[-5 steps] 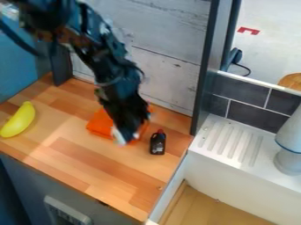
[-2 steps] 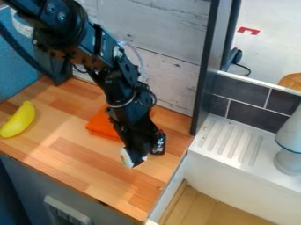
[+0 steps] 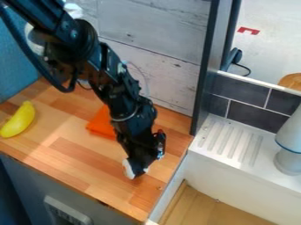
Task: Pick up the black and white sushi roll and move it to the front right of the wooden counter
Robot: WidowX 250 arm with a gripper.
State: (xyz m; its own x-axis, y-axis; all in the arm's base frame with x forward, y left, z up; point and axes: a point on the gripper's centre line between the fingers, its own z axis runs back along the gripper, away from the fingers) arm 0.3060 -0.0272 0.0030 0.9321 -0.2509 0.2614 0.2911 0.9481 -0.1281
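The black gripper (image 3: 136,168) hangs low over the front right part of the wooden counter, with a white patch at its lower left end. Just to the right of its body stands a small black bottle (image 3: 160,141) with a red cap, partly covered by the gripper; whether the two touch is unclear. Behind the gripper and to its left lies an orange cloth (image 3: 101,125), its right part hidden by the arm. A yellow banana (image 3: 19,120) lies at the counter's left side.
The wooden counter (image 3: 76,162) is bordered by a whitewashed plank wall (image 3: 170,39) and a dark upright post (image 3: 204,88). To the right are a white sink with a ribbed drainboard (image 3: 230,139) and a grey-white object (image 3: 288,151) on its edge.
The gripper has come forward and slightly right, from above the orange cloth past the bottle to the counter's front right. The bottle, in full view at first, is now partly covered.
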